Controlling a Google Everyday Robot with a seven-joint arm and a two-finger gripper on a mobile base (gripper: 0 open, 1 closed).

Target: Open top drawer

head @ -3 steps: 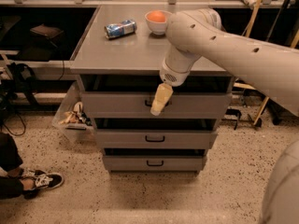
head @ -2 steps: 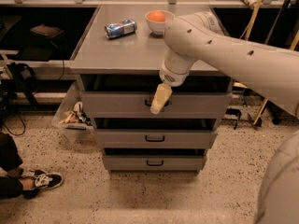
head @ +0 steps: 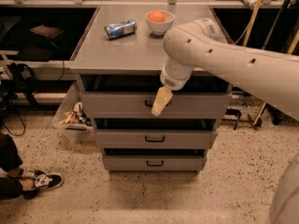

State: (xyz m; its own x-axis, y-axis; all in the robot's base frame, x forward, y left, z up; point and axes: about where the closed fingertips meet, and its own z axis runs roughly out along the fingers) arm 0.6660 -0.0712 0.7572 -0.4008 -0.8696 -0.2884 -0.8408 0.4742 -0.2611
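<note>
Fronting top drawer (head: 112,105) ctr: end effector (head: 158,108)

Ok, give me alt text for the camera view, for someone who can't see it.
A white robot arm reaches down from the picture's right, its tool at the centre handle of the top drawer of a grey three-drawer cabinet. On the cabinet top lie a drink can and a bowl holding something orange.

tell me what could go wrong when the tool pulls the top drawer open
1. The tool sits at the small black handle of the top drawer and hides most of it. A shallow hold could slip off during the pull.
2. The soda can lies on its side on the cabinet top. A jerky pull might set it rolling.
</note>
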